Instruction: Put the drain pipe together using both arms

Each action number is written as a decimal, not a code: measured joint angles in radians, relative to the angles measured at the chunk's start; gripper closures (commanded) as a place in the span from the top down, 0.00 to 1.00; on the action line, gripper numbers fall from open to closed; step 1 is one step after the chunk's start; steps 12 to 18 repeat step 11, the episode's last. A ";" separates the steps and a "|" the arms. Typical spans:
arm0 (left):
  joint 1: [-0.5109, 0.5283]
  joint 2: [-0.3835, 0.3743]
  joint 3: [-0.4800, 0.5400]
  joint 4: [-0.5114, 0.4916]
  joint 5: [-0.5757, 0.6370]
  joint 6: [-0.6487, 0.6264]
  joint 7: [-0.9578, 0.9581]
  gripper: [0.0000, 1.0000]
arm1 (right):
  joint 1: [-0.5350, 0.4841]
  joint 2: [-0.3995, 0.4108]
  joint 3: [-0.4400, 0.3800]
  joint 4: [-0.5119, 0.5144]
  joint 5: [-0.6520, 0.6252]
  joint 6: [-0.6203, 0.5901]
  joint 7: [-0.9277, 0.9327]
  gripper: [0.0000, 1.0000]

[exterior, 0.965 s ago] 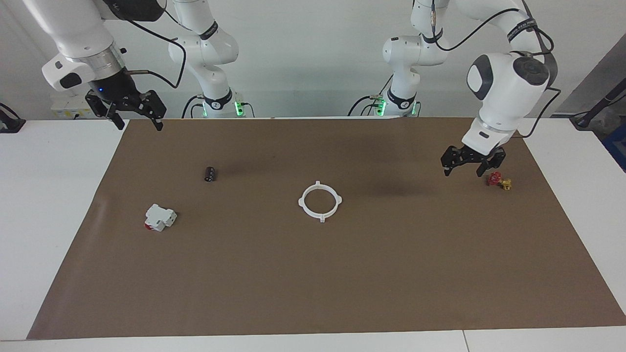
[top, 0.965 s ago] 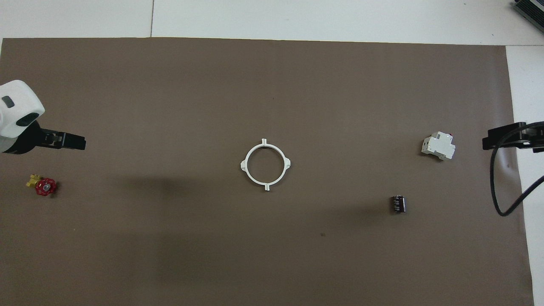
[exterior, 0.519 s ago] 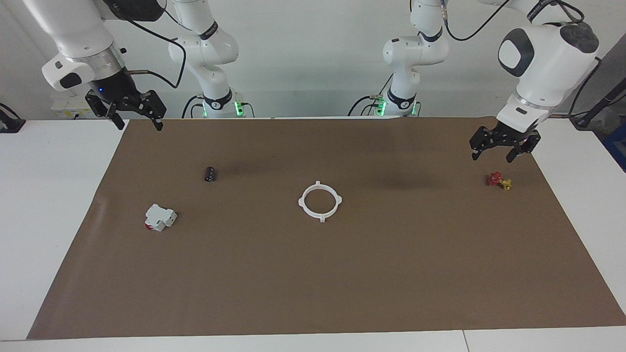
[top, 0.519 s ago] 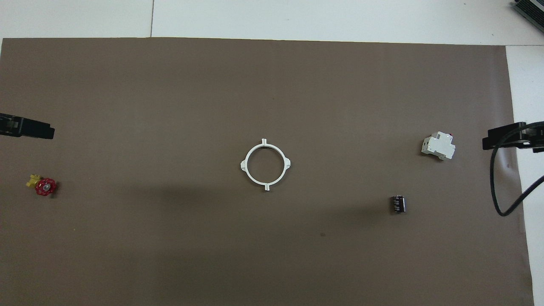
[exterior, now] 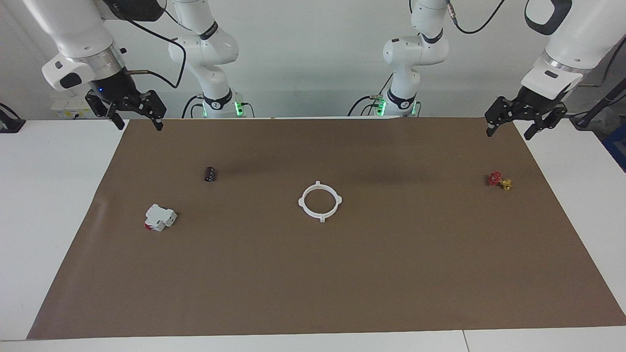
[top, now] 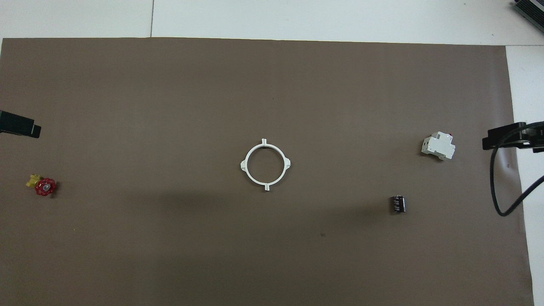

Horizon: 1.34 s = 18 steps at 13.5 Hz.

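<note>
The drain pipe (exterior: 322, 215) lies in the middle of the brown mat as one closed white ring with small tabs around it; it also shows in the overhead view (top: 266, 185). My left gripper (exterior: 508, 134) is open and empty, raised over the mat's corner at the left arm's end, well apart from the ring. Only its tip (top: 19, 127) shows in the overhead view. My right gripper (exterior: 140, 126) is open and empty, raised over the mat's corner at the right arm's end, and the right arm waits there; its tip also shows in the overhead view (top: 505, 138).
A small red-and-yellow valve (exterior: 499, 181) lies toward the left arm's end. A white blocky part with a red end (exterior: 159, 217) and a small black cylinder (exterior: 210, 174) lie toward the right arm's end. The brown mat (exterior: 313, 283) covers the white table.
My left gripper has risen from beside the valve almost straight up. The right arm and the ring have not moved.
</note>
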 measured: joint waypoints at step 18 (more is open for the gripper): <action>0.000 -0.025 0.000 -0.048 0.000 -0.012 -0.027 1.00 | 0.000 0.000 0.000 0.000 0.000 0.000 0.000 1.00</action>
